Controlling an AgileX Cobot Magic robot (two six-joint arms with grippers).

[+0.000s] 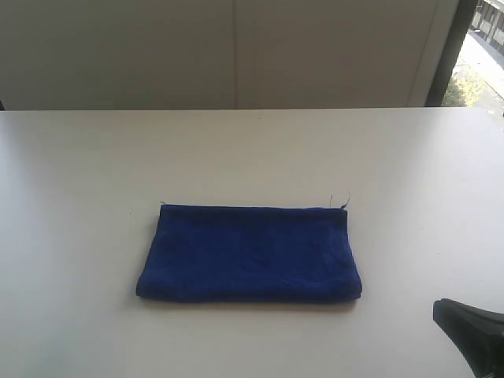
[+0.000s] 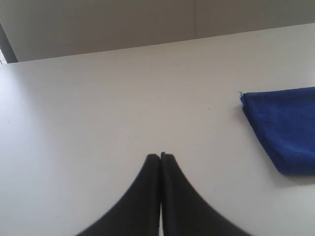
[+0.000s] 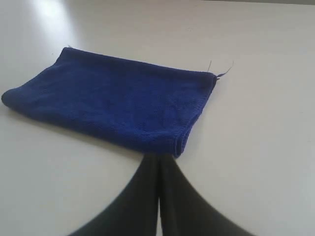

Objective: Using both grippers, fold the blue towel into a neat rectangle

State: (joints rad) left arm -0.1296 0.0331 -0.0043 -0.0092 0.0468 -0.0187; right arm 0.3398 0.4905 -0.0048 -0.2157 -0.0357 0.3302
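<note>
On the middle of the bench [image 1: 79, 197] lies the blue towel [image 1: 249, 253], folded flat. It looks soft, light and floppy, so grab its corners. The left pincer [image 2: 161, 156] and right pincer [image 3: 158, 160] are pinched together, holding nothing.

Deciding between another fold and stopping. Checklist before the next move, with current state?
1. Towel flat on table, folded rectangle: ok.
2. Layer edges aligned: cannot tell; threads stick out at one corner.
3. Left gripper empty, clear of towel: ok.
4. Right gripper empty, clear of towel: ok.
5. Both open for a regrasp: not ok, both shut.
</note>
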